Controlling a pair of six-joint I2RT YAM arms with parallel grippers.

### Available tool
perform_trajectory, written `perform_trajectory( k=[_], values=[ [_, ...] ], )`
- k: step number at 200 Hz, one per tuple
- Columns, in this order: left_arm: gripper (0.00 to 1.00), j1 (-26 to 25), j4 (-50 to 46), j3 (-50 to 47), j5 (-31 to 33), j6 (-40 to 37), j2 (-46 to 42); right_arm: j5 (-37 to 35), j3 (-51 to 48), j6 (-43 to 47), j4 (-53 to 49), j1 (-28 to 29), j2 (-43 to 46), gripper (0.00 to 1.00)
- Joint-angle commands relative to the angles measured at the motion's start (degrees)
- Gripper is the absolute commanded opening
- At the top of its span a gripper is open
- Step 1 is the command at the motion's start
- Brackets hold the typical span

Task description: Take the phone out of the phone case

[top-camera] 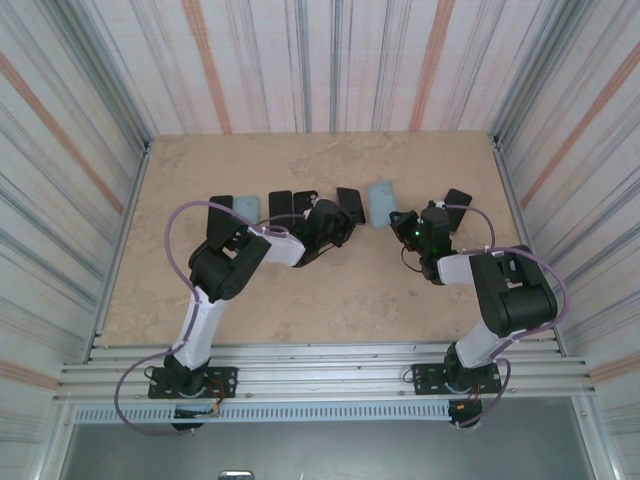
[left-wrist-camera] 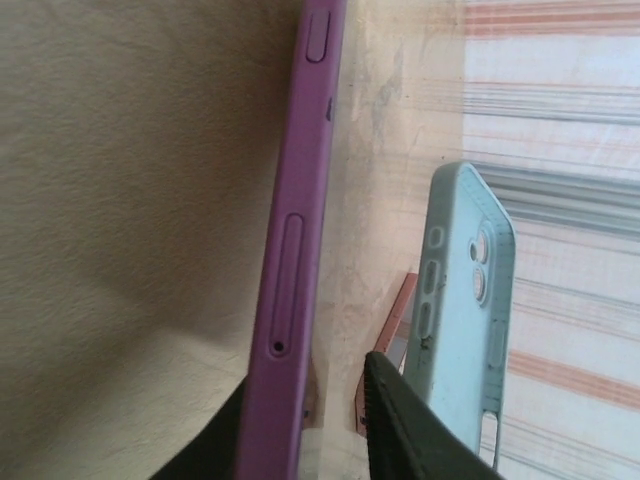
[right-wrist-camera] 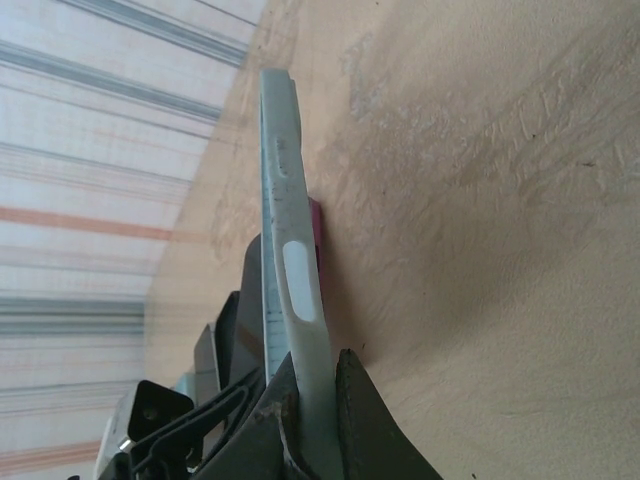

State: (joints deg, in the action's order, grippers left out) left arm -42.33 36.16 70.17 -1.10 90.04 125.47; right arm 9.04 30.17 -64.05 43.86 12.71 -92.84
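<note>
From the overhead camera I see both arms stretched out over the beige, stone-patterned table [top-camera: 340, 290], their wrists at a row of flat black and pale blue phone-sized slabs [top-camera: 280, 207] laid across its far half. Through the left wrist camera, the left gripper [left-wrist-camera: 300, 425] has a matte purple phone [left-wrist-camera: 290, 260] edge-on between its jaws. The long side facing me carries a raised button, a long slot and a small pinhole, and I cannot tell whether this is a bare handset or one in a sleeve. The jaws stand apart: the purple edge lies against one dark finger, while the other finger [left-wrist-camera: 400, 430] sits clear of it with table showing in the gap. Beyond it, apart from the purple phone, is a light blue soft phone case [left-wrist-camera: 465, 300] with its camera cut-out and side button bumps turned toward me. Through the right wrist camera, the right gripper [right-wrist-camera: 315, 375] is clamped on a pale grey-blue phone case [right-wrist-camera: 290, 270] held edge-on, its jaws pressed to both faces near one end, an oval cut-out just past them. A thin magenta sliver [right-wrist-camera: 316, 222] peeks from just behind that case, and I cannot tell what it is.
</note>
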Motion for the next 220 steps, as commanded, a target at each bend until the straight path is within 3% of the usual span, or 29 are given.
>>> perform_trajectory(
  k=[1,38,68,138,220],
  values=[
    [0.36,0.49,-3.23,1.31,-1.01,-0.37,-0.62,0.54,-0.55,-0.63,1.19,-0.32,-1.05,0.01],
    [0.58,0.49,-8.95,1.28,-0.23,-2.18,-3.27,0.22,-0.02,-0.37,-0.10,-0.41,-2.01,0.01],
    [0.65,0.49,-11.76,0.63,0.81,-2.85,-4.84,0.21,0.82,-0.21,-0.79,-0.41,-3.42,0.01],
    [0.71,1.27,-16.22,-1.96,1.79,-4.55,-9.05,0.01,3.55,1.12,0.95,-0.49,-8.68,0.03],
    [0.73,2.51,-17.19,-2.35,0.08,-6.63,-10.79,2.55,7.52,1.97,3.08,-0.24,-14.57,0.23]
  ],
)
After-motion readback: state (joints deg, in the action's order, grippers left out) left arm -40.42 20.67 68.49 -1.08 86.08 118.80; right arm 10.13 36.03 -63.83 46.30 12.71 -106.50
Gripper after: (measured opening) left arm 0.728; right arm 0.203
